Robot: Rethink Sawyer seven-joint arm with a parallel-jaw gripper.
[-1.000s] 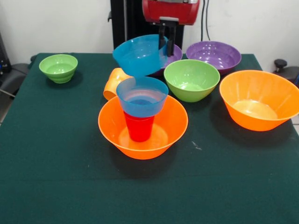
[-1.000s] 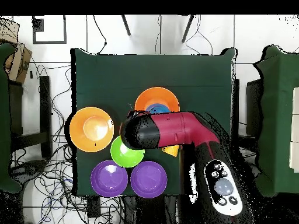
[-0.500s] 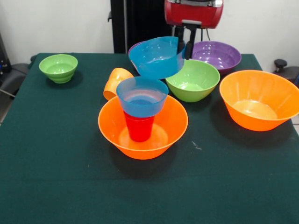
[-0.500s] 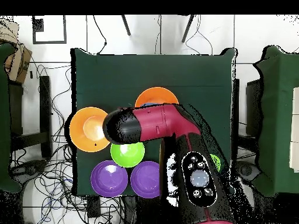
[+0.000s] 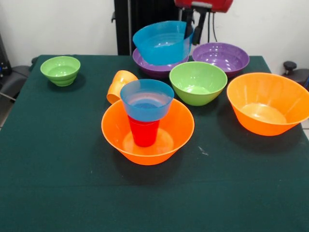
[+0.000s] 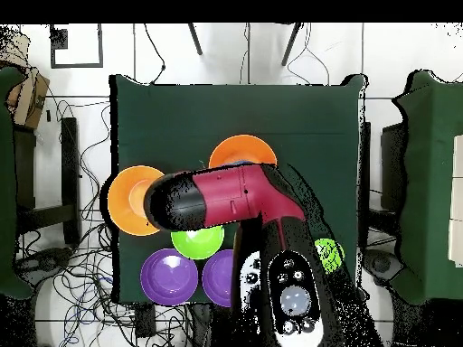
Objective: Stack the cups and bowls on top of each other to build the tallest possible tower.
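Observation:
The tower in the front view is a large orange bowl (image 5: 147, 130) with a red cup (image 5: 144, 131) standing in it and a small blue bowl (image 5: 147, 99) on the cup. My gripper (image 5: 192, 30) is at the top, shut on the right rim of a second small blue bowl (image 5: 161, 43). It holds that bowl tilted in the air above a purple bowl (image 5: 145, 64), behind the tower. An orange cup (image 5: 119, 84) lies on its side behind the tower's left. In the overhead view the arm (image 6: 208, 201) hides the gripper and most of the tower base (image 6: 242, 147).
A medium green bowl (image 5: 198, 82), a second purple bowl (image 5: 221, 57) and a second large orange bowl (image 5: 268, 102) stand to the right. A small green bowl (image 5: 60, 70) stands at the far left. The table (image 5: 58, 183) has a dark green cloth.
My gripper has carried the blue bowl to the right and then upward and back, from above the tower to above the purple bowl. Nothing else has moved.

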